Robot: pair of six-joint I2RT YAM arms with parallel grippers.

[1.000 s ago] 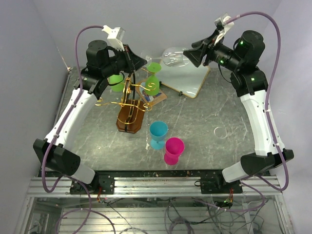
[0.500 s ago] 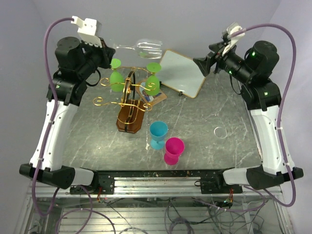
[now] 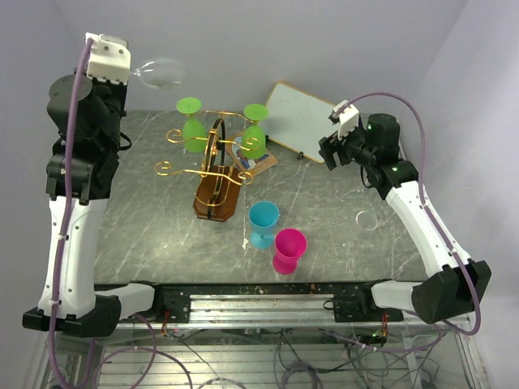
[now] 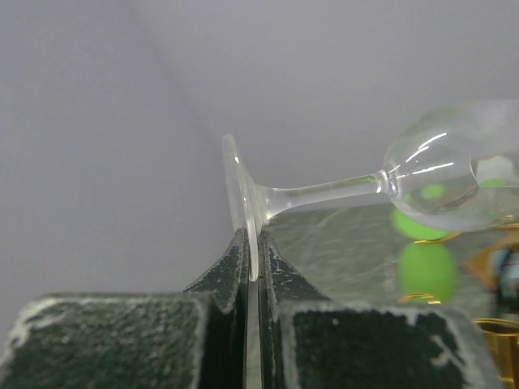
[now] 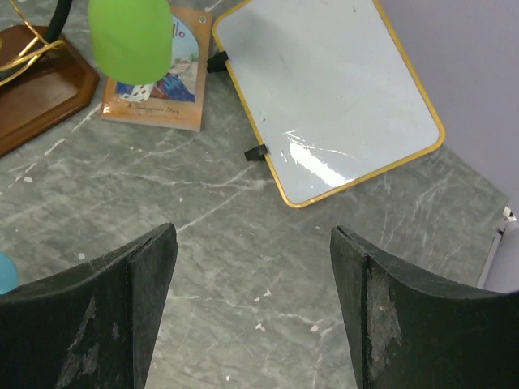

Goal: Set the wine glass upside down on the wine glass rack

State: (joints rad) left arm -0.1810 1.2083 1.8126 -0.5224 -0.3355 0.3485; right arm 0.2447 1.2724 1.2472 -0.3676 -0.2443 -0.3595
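My left gripper (image 4: 253, 247) is shut on the foot of the clear wine glass (image 4: 381, 182). It holds the glass on its side, high at the far left, up and left of the rack; in the top view the bowl (image 3: 162, 73) points right. The gold wire rack (image 3: 212, 162) stands on its dark wooden base (image 3: 217, 196) at the table's middle left, with two green cups hanging upside down on it (image 3: 193, 130). My right gripper (image 5: 253, 243) is open and empty, well above the table near the white board.
A white gold-framed board (image 3: 304, 121) leans at the back middle. A small picture card (image 5: 158, 81) lies beside the rack base. A blue cup (image 3: 263, 224) and a pink cup (image 3: 289, 250) stand upright at the front middle. A small clear ring (image 3: 366, 219) lies at the right.
My left arm has swung up and left, carrying the wine glass away from above the rack. My right arm has dropped down and toward the middle, open and empty.
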